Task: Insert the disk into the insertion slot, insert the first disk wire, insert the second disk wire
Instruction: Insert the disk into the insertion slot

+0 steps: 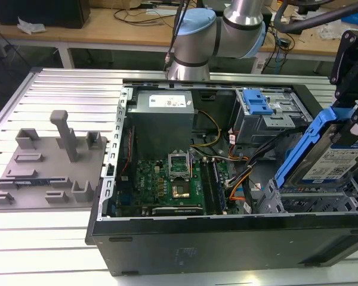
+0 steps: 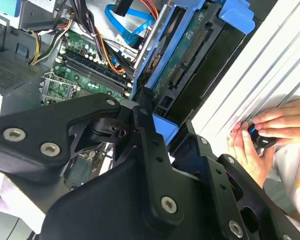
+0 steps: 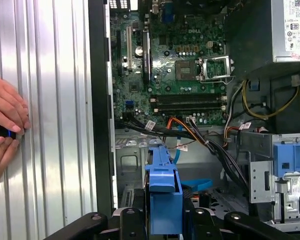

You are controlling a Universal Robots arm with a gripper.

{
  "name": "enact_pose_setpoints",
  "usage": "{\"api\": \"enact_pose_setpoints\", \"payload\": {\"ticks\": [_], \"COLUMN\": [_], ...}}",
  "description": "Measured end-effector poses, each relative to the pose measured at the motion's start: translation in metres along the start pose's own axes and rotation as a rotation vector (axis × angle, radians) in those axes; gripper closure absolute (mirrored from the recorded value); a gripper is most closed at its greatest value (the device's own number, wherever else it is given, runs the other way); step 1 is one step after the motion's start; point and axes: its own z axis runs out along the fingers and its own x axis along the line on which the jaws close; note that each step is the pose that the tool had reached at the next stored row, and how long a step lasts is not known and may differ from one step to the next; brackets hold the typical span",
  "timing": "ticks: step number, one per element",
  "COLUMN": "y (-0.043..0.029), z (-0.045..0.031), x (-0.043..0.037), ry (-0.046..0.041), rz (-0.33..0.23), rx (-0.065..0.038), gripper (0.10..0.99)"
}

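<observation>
— What did the black pincer (image 3: 163,222) grip?
— Its fingers were clamped on the handle end of the flat silver rectangular disk (image 1: 340,159) in its bright blue plastic carrier frame. The disk hung tilted, its lower end at the rim of the low grey perforated sheet-metal insertion slot (image 1: 311,202); whether they touched, I couldn't tell.
— What crowded it?
— Black and orange wires (image 1: 239,178) ran just beside the slot, over towards the green motherboard (image 1: 167,179). Farther back stood the taller grey metal cage with a blue latch (image 1: 256,107) and the boxy grey power supply (image 1: 161,122), all inside the open black computer case (image 1: 227,244).
— Did the views differ?
— Both wrist views caught a person's hands (image 2: 275,122) around a small black object (image 2: 262,139) at the ribbed aluminium counter (image 3: 55,150), outside the case wall. The exterior view showed a grey moulded fixture (image 1: 48,161) with upright posts on the counter at its left, well apart from the case.
</observation>
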Motion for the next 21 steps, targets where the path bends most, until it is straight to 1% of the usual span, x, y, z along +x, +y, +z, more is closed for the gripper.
{"api": "enact_pose_setpoints", "payload": {"ticks": [1, 4, 8, 10, 12, 16, 21], "y": [0.0, -0.0001, -0.0001, -0.0001, -0.0001, -0.0002, -0.0002], "z": [0.0037, 0.0108, 0.0161, 0.0208, 0.0238, 0.0371, 0.0496], "x": [0.0001, 0.0004, 0.0005, 0.0007, 0.0008, 0.0012, 0.0017], "ry": [0.0, 0.0, 0.0001, 0.0, 0.0, -0.0001, 0.0001], "rz": [0.001, 0.002, 0.002, 0.002, 0.002, 0.002, 0.002], "rx": [0.0, 0.0, 0.0, 0.0, 0.0, 0.0, 0.0], "gripper": [0.722, 0.722, 0.722, 0.722, 0.722, 0.722, 0.722]}}
